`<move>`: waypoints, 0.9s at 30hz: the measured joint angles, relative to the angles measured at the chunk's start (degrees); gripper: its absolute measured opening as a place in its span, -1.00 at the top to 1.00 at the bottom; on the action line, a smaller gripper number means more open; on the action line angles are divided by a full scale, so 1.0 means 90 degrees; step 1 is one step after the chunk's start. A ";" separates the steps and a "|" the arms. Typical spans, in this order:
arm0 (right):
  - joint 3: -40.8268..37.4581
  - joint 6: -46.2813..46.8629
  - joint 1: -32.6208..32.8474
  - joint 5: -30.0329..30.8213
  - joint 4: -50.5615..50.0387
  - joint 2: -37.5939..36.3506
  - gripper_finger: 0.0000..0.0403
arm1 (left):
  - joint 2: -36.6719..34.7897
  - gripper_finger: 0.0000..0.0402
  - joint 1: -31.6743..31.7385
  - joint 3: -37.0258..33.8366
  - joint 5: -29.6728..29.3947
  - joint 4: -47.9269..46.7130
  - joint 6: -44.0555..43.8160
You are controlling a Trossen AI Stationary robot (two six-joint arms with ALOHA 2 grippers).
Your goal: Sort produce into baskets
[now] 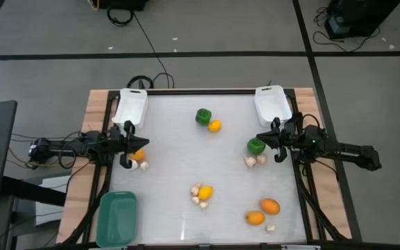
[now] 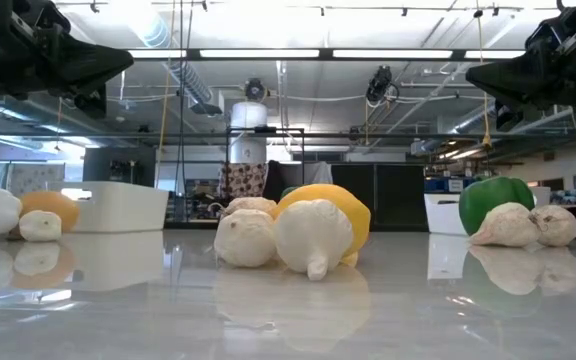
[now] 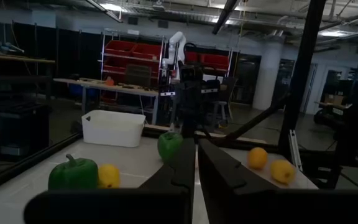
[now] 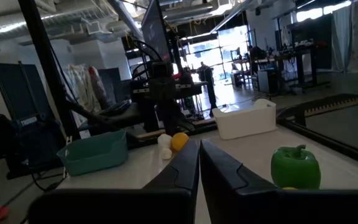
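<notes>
1. I hold both arms raised at the table's side edges. The left gripper (image 1: 126,144) hangs over an orange fruit (image 1: 139,155) and two whitish pieces (image 1: 139,165) at the left edge. The right gripper (image 1: 279,144) hangs just beside a green pepper (image 1: 255,146) and two whitish pieces (image 1: 255,160).
2. In each wrist view the arm's own two fingers lie pressed together with nothing between them. Both hands are clenched empty.
3. The relation I judge the next move turns on: the pepper lies just inboard of the right gripper, toward the table's middle, and below it. The right white bin (image 1: 272,105) sits just behind that arm at the far right corner. The right arm is plainly the nearer one.
4. The pepper is round, so I see no long axis to line up with.
5. More produce lies scattered: a pepper and yellow fruit (image 1: 208,120) far centre, a cluster (image 1: 201,194) near centre, two oranges (image 1: 263,211) near right. The left white bin (image 1: 131,107) and teal bin (image 1: 116,217) hold nothing I can see.
6. I can read no brand, label or writing anywhere.
</notes>
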 joint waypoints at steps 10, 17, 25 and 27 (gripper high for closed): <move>0.0000 0.0002 0.0002 0.0000 -0.0002 0.0001 0.86 | 0.0000 0.87 0.0000 -0.0001 -0.0047 0.0711 -0.2778; -0.0001 0.0001 0.0002 0.0001 0.0015 0.0000 0.86 | 0.0000 0.87 -0.0001 -0.0001 -0.0528 0.1283 -0.2756; 0.0000 0.2318 0.0002 0.1667 0.1334 0.0002 0.86 | 0.0004 0.87 -0.0001 -0.0002 -0.1839 0.1513 -0.3243; 0.0000 0.3735 0.0000 0.2653 0.1535 0.0002 0.86 | 0.0103 0.86 -0.0001 -0.0002 -0.1906 0.1472 -0.3590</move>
